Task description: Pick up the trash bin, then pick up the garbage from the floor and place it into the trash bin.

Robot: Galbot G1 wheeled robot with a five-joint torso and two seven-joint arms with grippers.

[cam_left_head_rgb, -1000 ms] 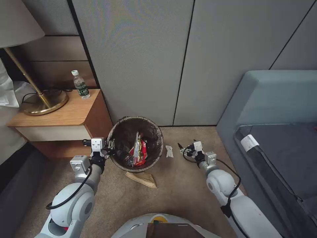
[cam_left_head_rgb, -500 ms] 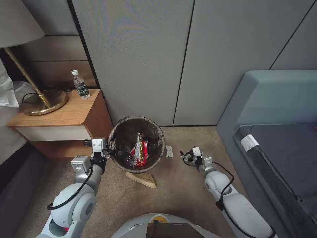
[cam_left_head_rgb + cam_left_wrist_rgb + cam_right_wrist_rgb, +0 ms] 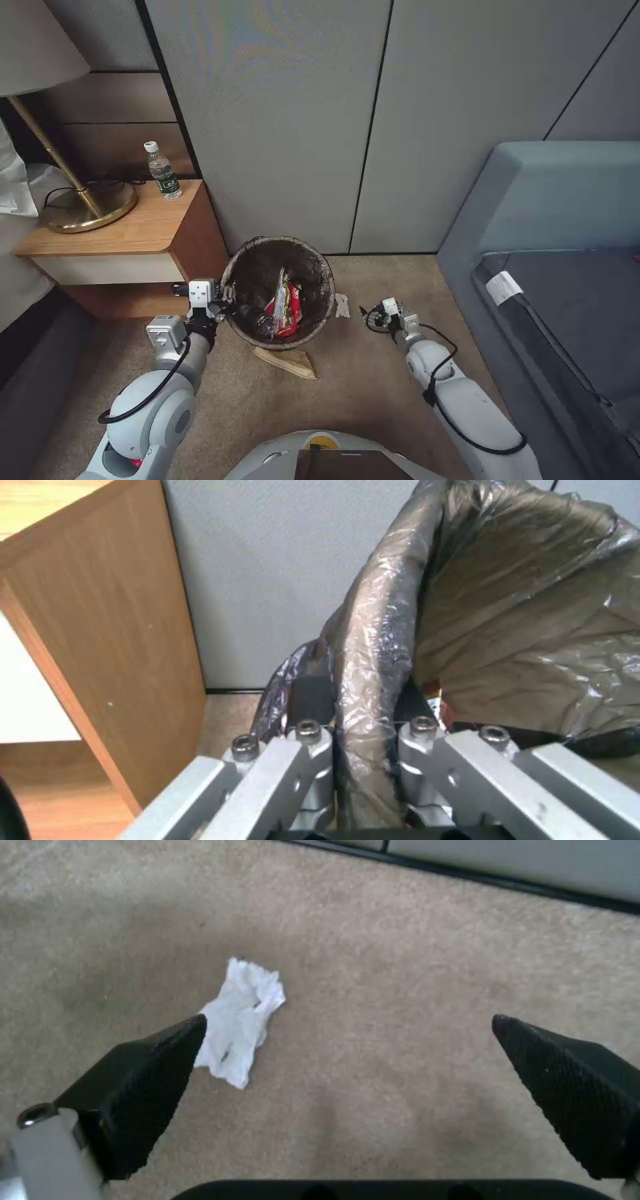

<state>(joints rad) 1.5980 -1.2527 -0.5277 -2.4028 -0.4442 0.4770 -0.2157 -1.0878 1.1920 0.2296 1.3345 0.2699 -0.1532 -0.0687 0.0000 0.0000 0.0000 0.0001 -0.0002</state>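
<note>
Left gripper (image 3: 227,295) clamped on the bag-covered rim of the small round trash bin lined with a dark brown-black plastic bag (image 3: 313,267), beside the wooden nightstand (image 3: 133,230). Red snack packets (image 3: 288,310) inside. Right gripper (image 3: 365,312) low over the beige short-pile carpet (image 3: 373,387), jaws wide apart, near a crumpled white paper scrap (image 3: 241,1021). Tan flat wrapper (image 3: 288,361) lying against the bin's near side.

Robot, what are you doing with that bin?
The left gripper is clamped on the rim of the trash bin, which has red packets inside. The right gripper hangs open just above the carpet, beside a crumpled white paper scrap it has not grabbed. A tan wrapper lies in front of the bin.
</note>
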